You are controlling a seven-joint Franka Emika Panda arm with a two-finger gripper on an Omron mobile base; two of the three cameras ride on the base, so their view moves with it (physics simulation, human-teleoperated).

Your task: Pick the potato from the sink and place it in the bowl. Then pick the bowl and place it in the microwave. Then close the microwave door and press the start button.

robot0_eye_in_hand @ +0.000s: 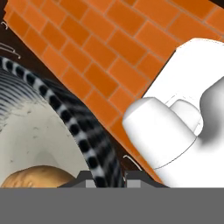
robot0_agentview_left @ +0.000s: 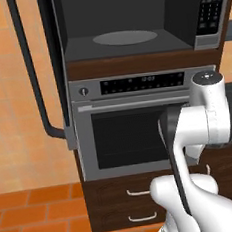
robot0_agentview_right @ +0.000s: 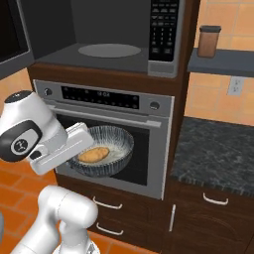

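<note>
Pinching streaked rim of shallow bowl point(robot0_agentview_right: 110, 149), fingers point(robot0_eye_in_hand: 89, 178) clamped; lumpy tan potato point(robot0_agentview_right: 94, 155) inside.

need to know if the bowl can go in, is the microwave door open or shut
Open. The microwave cavity and its round turntable plate show with nothing across them, and the microwave door stands swung out at the left, edge-on.

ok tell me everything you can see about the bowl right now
The bowl is wide and shallow, dark blue-grey streaked outside and on the rim, pale whitish inside, like glazed ceramic. It is in the air in front of the silver oven door, roughly level, with the potato lying inside. The gripper is shut on its rim at the near left edge in the right base view.
</note>
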